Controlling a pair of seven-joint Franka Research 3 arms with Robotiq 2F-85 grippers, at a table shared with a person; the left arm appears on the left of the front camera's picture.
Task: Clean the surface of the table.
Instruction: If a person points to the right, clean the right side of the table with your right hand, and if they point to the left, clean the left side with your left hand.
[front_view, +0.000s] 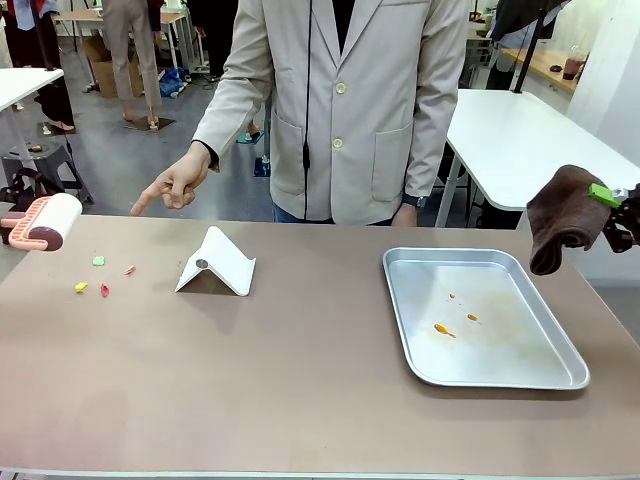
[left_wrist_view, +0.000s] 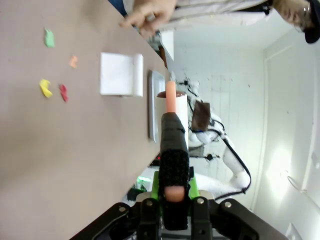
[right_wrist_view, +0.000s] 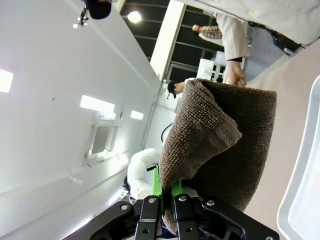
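Table (front_view: 300, 400) with coloured scraps (front_view: 98, 260), perhaps paper.

The table (front_view: 300, 400) is matte taupe-brown with a pale edge. At its 9 o'clock lie green, yellow, red and orange scraps (front_view: 99, 261) near a white stand (front_view: 222, 262). At 3 o'clock a silver tray (front_view: 500, 290) shows orange smears (front_view: 442, 329) beside a dark brown, loop-textured cloth (front_view: 560, 215), and the roller (front_view: 50, 220) at 10 o'clock is white and salmon-pink.

The large rectangular table with a smooth matte taupe-brown top and light edge (front_view: 300, 400) stands level and spans the front view. Its surface is not clean. Four small scraps lie loose on the top just below the person's pointing hand (front_view: 175, 185), on the robot's side of it: a green scrap (front_view: 98, 260), an orange scrap (front_view: 130, 270), a yellow scrap (front_view: 80, 287) and a red scrap (front_view: 104, 290).
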